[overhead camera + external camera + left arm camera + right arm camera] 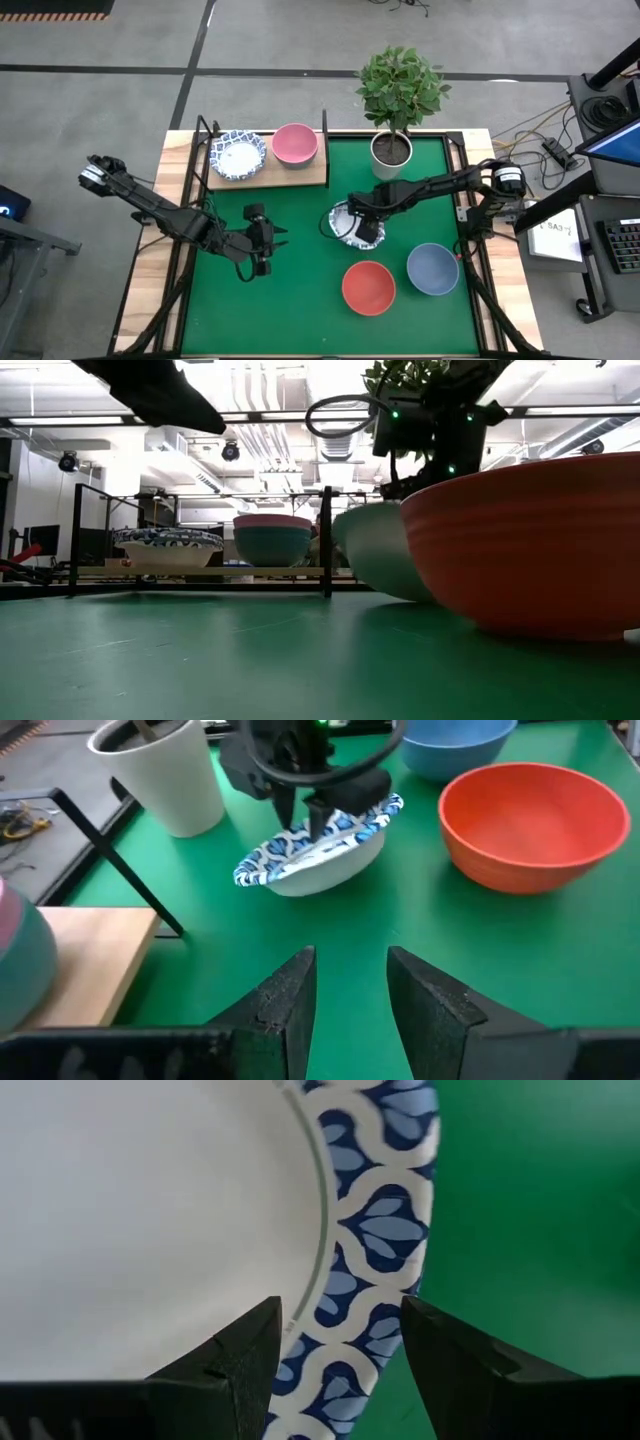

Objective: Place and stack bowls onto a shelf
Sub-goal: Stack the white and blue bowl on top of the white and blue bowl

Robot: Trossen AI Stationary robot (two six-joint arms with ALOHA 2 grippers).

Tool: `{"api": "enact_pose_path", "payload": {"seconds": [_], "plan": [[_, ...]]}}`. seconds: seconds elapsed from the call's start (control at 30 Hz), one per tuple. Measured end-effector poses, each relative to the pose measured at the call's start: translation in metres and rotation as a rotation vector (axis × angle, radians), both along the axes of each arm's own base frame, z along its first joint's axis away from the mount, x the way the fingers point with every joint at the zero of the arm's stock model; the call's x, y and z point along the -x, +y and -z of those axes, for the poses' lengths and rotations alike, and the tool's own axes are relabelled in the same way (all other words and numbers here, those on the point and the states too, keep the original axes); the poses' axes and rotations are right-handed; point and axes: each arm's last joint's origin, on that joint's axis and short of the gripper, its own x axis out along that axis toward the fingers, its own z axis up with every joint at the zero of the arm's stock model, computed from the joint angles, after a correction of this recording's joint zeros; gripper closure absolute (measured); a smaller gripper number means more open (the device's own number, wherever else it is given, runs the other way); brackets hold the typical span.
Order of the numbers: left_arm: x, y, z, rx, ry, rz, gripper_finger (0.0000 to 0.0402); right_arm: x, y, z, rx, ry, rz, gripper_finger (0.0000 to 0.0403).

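Green mat (300,300) on the surface, bowls at centre and upper left.
The wooden shelf (300,175), upper left, carries a patterned bowl (237,154) and a pink bowl (295,144). At centre the right gripper (365,230) jaws straddle, open, the rim of a tilted blue-rimmed bowl (320,850). Left gripper (265,250) jaws are apart, empty.

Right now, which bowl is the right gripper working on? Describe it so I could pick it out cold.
On the green mat, look just in front of the white plant pot. The bowl there sits tilted, its rim between the open fingers of the right gripper. Unlike the plain red bowl and grey-blue bowl nearby, it is white with a blue patterned rim.
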Motion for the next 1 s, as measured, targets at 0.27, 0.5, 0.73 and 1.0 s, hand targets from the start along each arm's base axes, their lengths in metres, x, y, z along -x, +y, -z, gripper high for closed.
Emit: {"api": "enact_pose_path", "payload": {"seconds": [0.27,0.5,0.73,1.0], "plan": [[0.0,0.0,0.0,-0.004,-0.005,-0.008,0.0294,-0.001,0.0,0.004,0.001,-0.036,0.003,0.0207],[0.0,0.0,0.0,-0.017,-0.004,0.0,0.0294,-0.004,0.0,0.007,-0.003,-0.095,-0.002,0.0207],[-0.003,-0.001,-0.005,-0.048,-0.038,0.029,0.0294,-0.008,0.001,0.011,-0.023,-0.168,-0.011,0.024],[-0.004,-0.001,-0.006,-0.047,-0.053,0.03,0.0294,-0.018,0.0,0.006,0.007,-0.263,-0.079,0.0359]]}}
